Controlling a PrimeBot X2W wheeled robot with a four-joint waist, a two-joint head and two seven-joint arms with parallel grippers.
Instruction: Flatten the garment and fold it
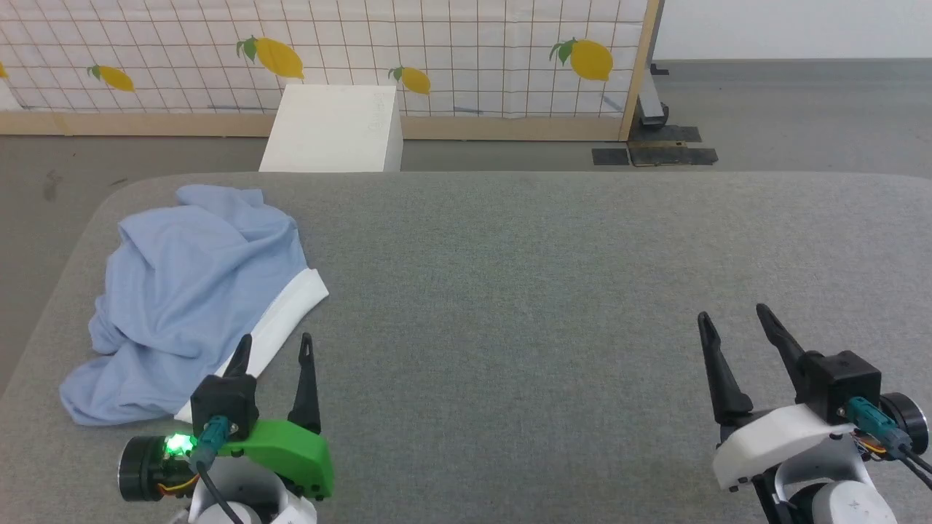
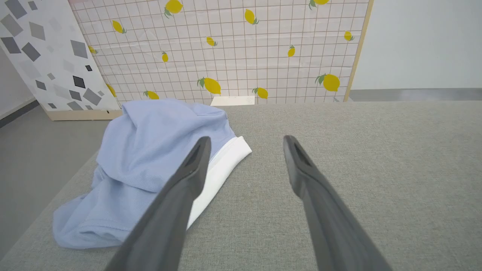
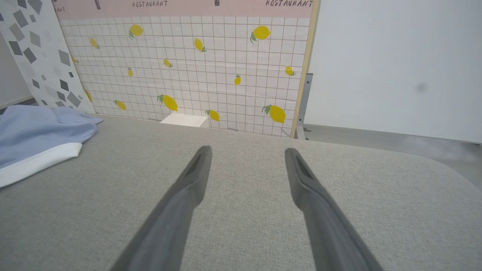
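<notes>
Grey woven cloth covers the broad desk (image 1: 510,291), and at its near edge both arms wait with nothing held. The green-mounted left pincer (image 1: 276,338) and the white-mounted right pincer (image 1: 732,313) each stand spread wide. Just ahead of the left pincer, on the desk's left side, lies the crumpled light-blue knit garment (image 1: 196,276), its white band (image 1: 291,313) slanting away rightward. The right pincer is well apart from it, so the left arm looks better placed to reach first.
</notes>
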